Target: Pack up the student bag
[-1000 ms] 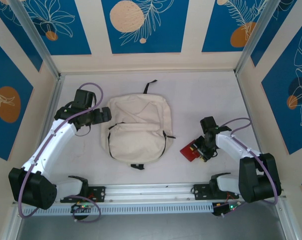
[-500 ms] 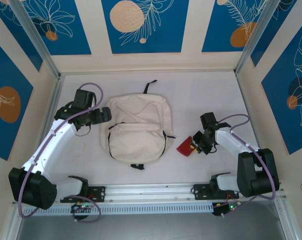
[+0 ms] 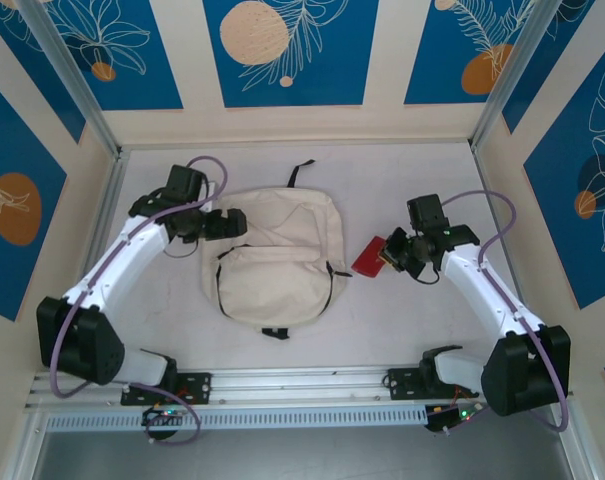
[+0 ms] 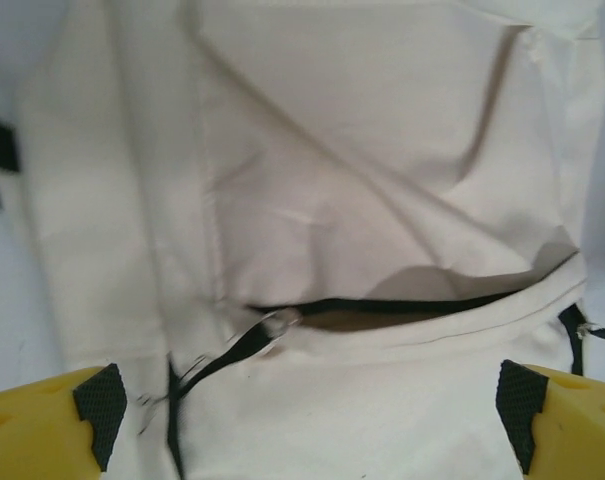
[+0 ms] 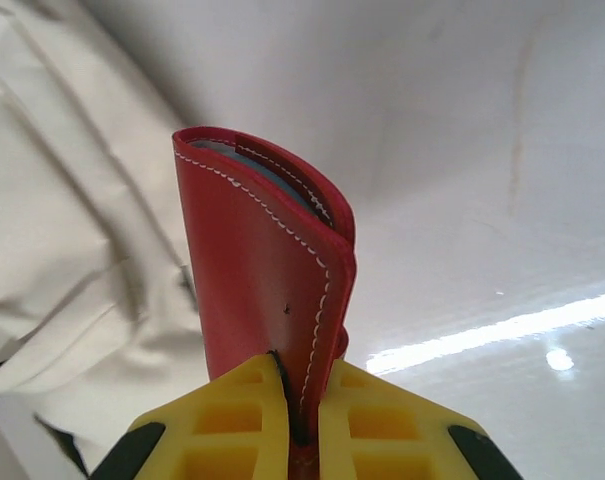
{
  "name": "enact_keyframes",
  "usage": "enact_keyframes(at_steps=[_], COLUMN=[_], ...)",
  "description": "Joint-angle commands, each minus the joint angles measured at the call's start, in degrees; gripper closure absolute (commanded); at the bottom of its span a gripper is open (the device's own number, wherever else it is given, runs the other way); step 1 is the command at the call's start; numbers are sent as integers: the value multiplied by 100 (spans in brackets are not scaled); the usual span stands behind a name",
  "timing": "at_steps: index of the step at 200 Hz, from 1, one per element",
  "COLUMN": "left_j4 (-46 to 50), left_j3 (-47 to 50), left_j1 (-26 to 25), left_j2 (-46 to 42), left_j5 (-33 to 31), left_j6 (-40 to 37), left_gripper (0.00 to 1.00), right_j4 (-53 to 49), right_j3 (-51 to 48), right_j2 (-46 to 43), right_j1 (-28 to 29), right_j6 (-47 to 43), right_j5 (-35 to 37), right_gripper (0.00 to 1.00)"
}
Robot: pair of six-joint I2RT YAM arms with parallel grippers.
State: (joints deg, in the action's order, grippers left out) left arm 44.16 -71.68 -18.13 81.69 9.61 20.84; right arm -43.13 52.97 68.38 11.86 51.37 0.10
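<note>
Since a second ago, the right hand (image 3: 394,253) has lifted the red case (image 3: 368,256) off the worktop (image 3: 402,180) and swung it toward the student bag (image 3: 282,275), pinching it by one edge so it can slide in. Beneath the wide-open left hand (image 3: 230,222), the student bag lies flat, cream and soft, its black zip (image 4: 382,305) partly gaping.
</note>
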Motion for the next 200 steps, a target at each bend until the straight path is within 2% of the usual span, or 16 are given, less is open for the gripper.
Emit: enact_keyframes(at_steps=[1,31,64,86,130,149,165,200], left_j4=[197,308,-229,-109,-193,-244,-312,-313], left_j3=[-590,-1111,-1252,-1493,-1688,-1710,-1683,-1690], left_j1=[-379,-752,-965,-1104,-1247,-1288,-1341,-1354], left_j2=[490,1306,1912,2340,2796,2895,2881,2610], left_j5=[-180,-462,161,143,244,287,274,86], left_j6=[-6,747,1511,1700,1957,2057,2106,2097], left_gripper=[8,16,19,22,34,46,61,87], right_j4=[14,196,385,505,615,620,639,709], right_j3=[226,269,207,170,200,231,223,140], right_j2=[-31,48,121,158,243,295,287,207], right_j1=[116,250,325,355,387,430,463,577], right_j6=[-235,-270,-277,-272,-300,-321,-321,-253], right_j5=[-356,-551,-687,-808,-966,-997,-994,-1012], right_gripper=[92,92,92,92,92,92,92,92])
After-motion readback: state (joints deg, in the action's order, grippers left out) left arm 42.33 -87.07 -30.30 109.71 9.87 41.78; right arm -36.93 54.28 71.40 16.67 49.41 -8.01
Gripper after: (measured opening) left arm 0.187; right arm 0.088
